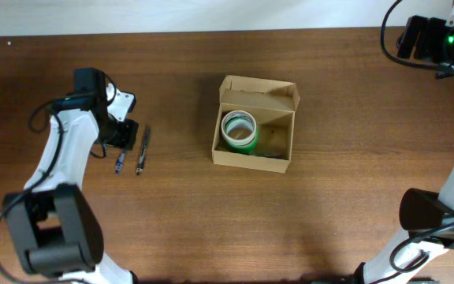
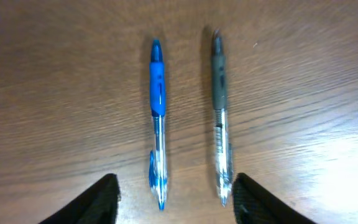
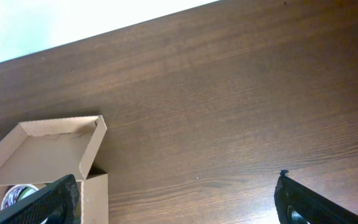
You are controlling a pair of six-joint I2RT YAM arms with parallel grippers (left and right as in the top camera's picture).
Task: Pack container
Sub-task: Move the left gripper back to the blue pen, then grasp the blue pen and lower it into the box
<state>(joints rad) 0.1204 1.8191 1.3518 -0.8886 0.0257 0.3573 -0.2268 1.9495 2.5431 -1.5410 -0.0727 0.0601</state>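
The tan cardboard container [image 1: 277, 154] stands open at the table's middle, lid flap folded back, with a green tape roll [image 1: 240, 131] inside at its left. It also shows in the right wrist view [image 3: 48, 149], with the tape roll [image 3: 17, 194] visible inside. A blue pen [image 1: 120, 160] [image 2: 158, 118] and a grey pen [image 1: 142, 150] [image 2: 220, 118] lie side by side on the wood, left of the container. My left gripper [image 1: 126, 134] [image 2: 174, 202] is open above the pens, its fingers straddling both pen tips. My right gripper [image 3: 176, 199] is open and empty, at the table's far right.
The table's back edge meets a white wall [image 3: 42, 25]. The right arm's base [image 1: 424, 209] stands at the right front, the left arm's base [image 1: 50, 233] at the left front.
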